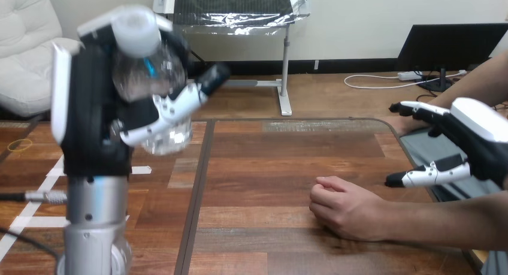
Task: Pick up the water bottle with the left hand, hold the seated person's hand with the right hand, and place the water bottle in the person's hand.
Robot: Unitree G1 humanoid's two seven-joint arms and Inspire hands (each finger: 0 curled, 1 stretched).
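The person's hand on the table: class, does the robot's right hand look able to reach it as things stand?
Probably yes: the open right hand is close to the person's hand, with nothing between them.

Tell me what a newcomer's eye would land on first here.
The left hand, raised at the view's left, grips a clear water bottle. The person's hand rests in a loose fist on the table, lower right of centre. The open right hand hovers beyond it at the right edge, apart.

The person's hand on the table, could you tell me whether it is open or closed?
Closed: the person's hand rests on the wooden table in a loose fist.
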